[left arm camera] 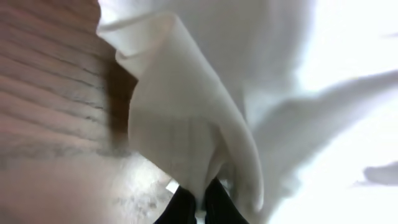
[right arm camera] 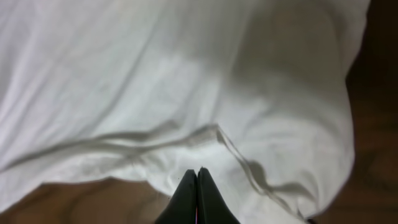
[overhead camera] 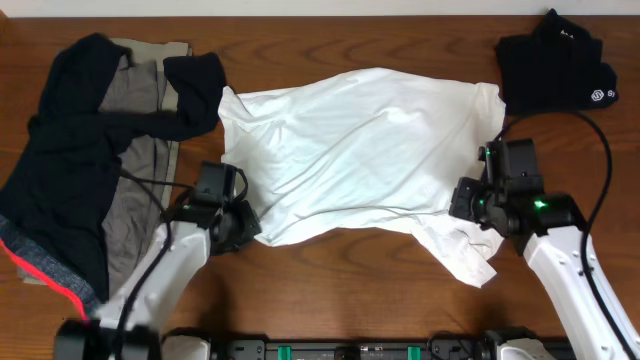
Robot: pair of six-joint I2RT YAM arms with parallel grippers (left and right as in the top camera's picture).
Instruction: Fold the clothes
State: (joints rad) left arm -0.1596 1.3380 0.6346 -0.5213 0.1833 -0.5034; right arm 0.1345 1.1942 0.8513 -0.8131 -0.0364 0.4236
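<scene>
A white shirt [overhead camera: 350, 150] lies spread and creased across the middle of the table. My left gripper [overhead camera: 243, 222] is at the shirt's lower left corner, shut on a raised fold of it [left arm camera: 186, 137], with cloth pinched between the black fingers [left arm camera: 200, 200]. My right gripper [overhead camera: 468, 205] is at the shirt's lower right side. Its fingers [right arm camera: 198, 177] are pressed together above the shirt's edge [right arm camera: 186, 93], nothing between them.
A heap of dark navy, grey and red-trimmed clothes [overhead camera: 90, 150] covers the left of the table. A folded black garment [overhead camera: 555, 65] with a white logo lies at the back right. The brown wooden tabletop [overhead camera: 340, 280] shows along the front.
</scene>
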